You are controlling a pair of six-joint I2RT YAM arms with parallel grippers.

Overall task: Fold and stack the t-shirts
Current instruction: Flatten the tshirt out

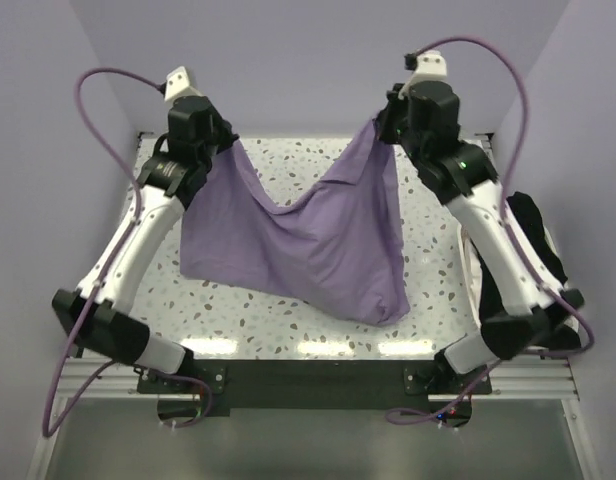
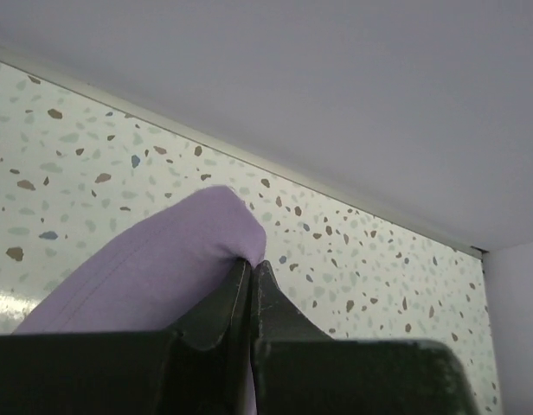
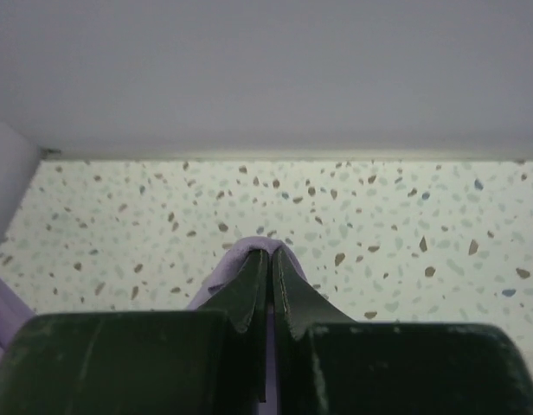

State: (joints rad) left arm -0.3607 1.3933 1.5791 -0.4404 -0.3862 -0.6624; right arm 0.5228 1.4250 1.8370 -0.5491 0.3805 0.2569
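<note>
The lavender t-shirt (image 1: pixel 308 240) hangs between both arms above the speckled table (image 1: pixel 288 160), sagging in the middle with its lower part resting on the surface. My left gripper (image 1: pixel 226 142) is shut on its left top corner; purple cloth (image 2: pixel 163 259) bulges over the closed tips (image 2: pixel 252 264). At the other top corner my right gripper (image 1: pixel 383 125) pinches the shirt, a small fold of fabric (image 3: pixel 249 252) wrapped over its tips (image 3: pixel 271 252). The black t-shirt (image 1: pixel 533 250) lies crumpled at the table's right edge, partly hidden behind the right arm.
Pale walls close the table in at the back and on both sides. Cables loop from each wrist. A dark metal rail (image 1: pixel 308 375) with the arm bases runs along the near edge.
</note>
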